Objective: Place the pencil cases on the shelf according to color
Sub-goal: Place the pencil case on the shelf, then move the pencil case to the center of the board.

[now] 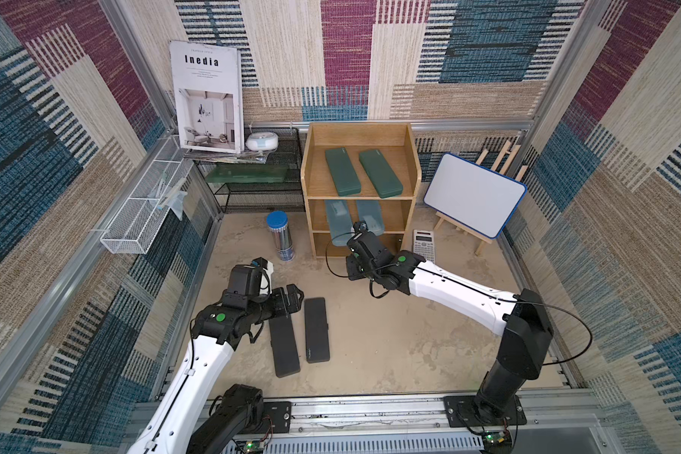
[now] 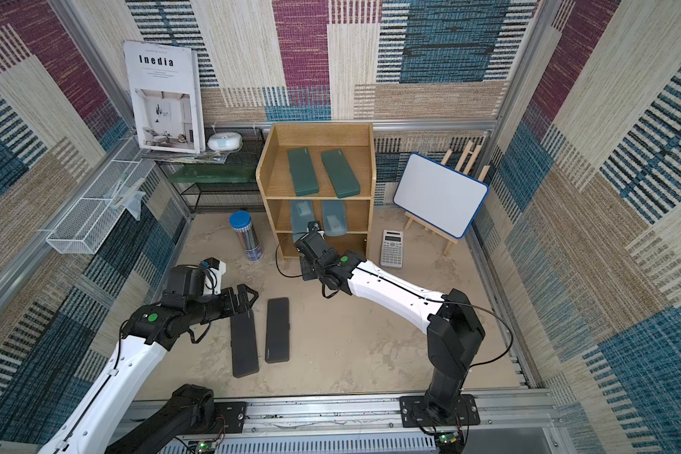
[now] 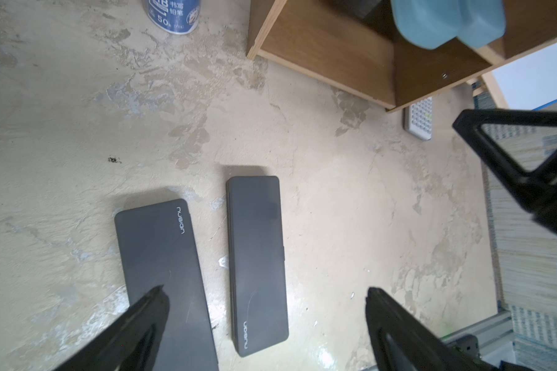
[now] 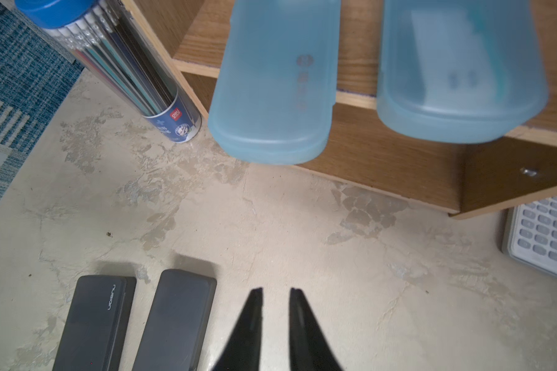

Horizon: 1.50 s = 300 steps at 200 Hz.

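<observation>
On the sandy tabletop (image 1: 390, 334) lie two matte black pencil cases (image 1: 316, 330), flat, smooth, round-cornered slabs. The green pair (image 1: 343, 171) and frosted blue pair (image 1: 337, 220) already fill the upper tiers of the wooden shelf (image 1: 358, 135). Left gripper (image 3: 266, 292) hovers wide open above the black ones; best to pinch one across its narrow width, mid-length. Right gripper (image 4: 275, 290) is closed, empty.

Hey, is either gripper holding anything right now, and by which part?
Nothing is held. The left gripper hangs open above the black cases; the right gripper is shut on nothing, in front of the shelf.
</observation>
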Tool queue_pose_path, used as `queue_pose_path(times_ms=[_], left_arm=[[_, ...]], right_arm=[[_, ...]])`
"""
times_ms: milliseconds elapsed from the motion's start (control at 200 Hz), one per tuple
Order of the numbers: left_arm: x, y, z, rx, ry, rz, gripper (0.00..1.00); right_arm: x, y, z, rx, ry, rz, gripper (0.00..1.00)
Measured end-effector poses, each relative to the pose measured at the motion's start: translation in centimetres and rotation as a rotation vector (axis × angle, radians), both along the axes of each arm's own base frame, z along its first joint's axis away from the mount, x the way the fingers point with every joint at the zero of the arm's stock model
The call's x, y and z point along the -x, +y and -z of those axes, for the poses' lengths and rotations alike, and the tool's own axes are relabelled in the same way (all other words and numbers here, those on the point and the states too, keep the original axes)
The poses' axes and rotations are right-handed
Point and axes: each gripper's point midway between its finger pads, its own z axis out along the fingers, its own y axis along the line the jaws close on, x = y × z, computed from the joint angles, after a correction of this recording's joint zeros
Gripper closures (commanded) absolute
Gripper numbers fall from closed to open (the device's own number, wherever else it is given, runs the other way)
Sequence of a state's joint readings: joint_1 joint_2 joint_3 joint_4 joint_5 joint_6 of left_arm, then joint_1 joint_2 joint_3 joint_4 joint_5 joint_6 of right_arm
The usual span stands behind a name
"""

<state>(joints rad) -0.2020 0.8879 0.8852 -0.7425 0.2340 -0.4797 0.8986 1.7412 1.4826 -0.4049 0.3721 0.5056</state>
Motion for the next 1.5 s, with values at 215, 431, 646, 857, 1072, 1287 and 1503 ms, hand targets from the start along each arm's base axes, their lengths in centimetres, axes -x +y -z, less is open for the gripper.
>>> queue_pose_path(times_ms=[215, 431, 646, 857, 1072, 1287, 1503], left_arm=[[-0.6, -0.1, 0.6, 0.04, 0.013, -0.05, 0.0], [-0.3, 0.0, 2.6, 0.065, 0.058, -0.089, 0.01], [-0.3, 0.0, 4.7, 0.069, 0.107, -0.106, 0.0], [-0.2, -0.3, 5.8, 0.077, 0.141, -0.109, 0.01], [0.3, -2.5, 6.5, 0.064, 0.166, -0.031, 0.0], [1.7, -4.7, 7.7, 0.017, 0.189, 0.04, 0.0], [3.3, -5.1, 10.1, -0.07, 0.242, 0.037, 0.0]], right_arm=[[-3.6, 2.5, 0.1, 0.015, -0.062, 0.016, 1.0], [-6.1, 3.1, 1.7, 0.078, -0.074, 0.032, 1.0], [-8.7, 3.2, 1.9, 0.082, -0.091, 0.051, 1.0], [-9.5, 4.6, 1.2, 0.061, -0.109, 0.027, 1.0], [-8.2, 4.2, -1.0, 0.025, -0.11, 0.004, 0.86], [-2.5, 2.1, -3.3, -0.012, -0.112, -0.039, 0.57], [3.9, -0.6, -2.1, -0.05, -0.068, -0.082, 0.34]])
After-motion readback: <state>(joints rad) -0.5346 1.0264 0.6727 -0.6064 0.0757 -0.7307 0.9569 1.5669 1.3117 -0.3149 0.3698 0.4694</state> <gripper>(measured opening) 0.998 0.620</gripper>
